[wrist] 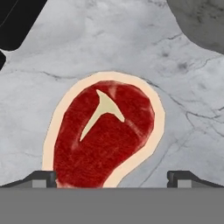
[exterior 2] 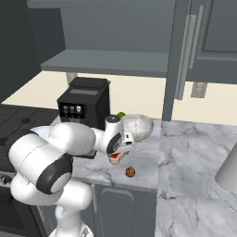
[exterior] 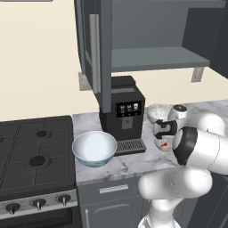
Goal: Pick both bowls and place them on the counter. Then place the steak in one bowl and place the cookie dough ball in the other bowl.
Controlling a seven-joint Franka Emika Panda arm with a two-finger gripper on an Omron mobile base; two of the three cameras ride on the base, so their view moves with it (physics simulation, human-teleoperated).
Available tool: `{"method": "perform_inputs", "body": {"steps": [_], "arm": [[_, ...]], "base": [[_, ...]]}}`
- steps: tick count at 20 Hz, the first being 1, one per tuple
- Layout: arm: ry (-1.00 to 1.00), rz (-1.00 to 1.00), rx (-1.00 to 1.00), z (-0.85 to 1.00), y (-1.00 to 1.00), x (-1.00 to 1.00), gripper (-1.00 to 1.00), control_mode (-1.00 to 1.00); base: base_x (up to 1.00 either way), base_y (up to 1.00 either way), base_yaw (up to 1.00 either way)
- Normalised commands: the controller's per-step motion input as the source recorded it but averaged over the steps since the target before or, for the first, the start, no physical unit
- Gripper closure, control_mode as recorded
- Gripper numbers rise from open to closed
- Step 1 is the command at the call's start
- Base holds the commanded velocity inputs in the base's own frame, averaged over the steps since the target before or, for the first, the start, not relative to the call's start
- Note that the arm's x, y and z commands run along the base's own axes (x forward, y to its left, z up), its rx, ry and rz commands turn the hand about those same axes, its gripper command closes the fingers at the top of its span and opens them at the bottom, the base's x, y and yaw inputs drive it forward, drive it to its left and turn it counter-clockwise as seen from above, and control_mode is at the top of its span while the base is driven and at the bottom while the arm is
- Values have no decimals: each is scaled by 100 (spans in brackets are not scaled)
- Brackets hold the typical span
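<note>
The gripper (wrist: 112, 177) hangs spread wide just over the steak (wrist: 105, 133), which lies flat on the counter (wrist: 183, 131), a fingertip (wrist: 43, 178) at either side of it. The cookie ball (exterior 2: 130, 172) sits near the front edge. Farther back stand the grey bowl (exterior 2: 137, 126) and, beside a coffee machine (exterior: 122, 111), the white bowl (exterior: 94, 148).

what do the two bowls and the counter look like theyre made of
Wide bowl: looks like glazed ceramic, smooth pale inside, bluish outside. Smaller bowl: stone-like, grey speckled, matte. Counter: polished marble by its look, white-grey with dark veins. All rendered, so uncertain.
</note>
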Motion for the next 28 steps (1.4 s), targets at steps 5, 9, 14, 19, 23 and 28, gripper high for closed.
{"method": "perform_inputs", "body": {"steps": [5,9,14,19,23,28], "arm": [[2,0,9,4,5,0,-100,-100],[1,0,1,9,11,0,-100,-100],[6,-2,1,-2,14,3,-100,-100],[11,-5,2,-15,6,5,-100,-100],[1,-1,0,-14,-3,10,-100,-100],[0,-1,0,-7,-4,2,-100,-100]], "base": [[0,0,0],[0,0,0],[0,0,0],[0,0,0],[0,0,0],[0,0,0]]}}
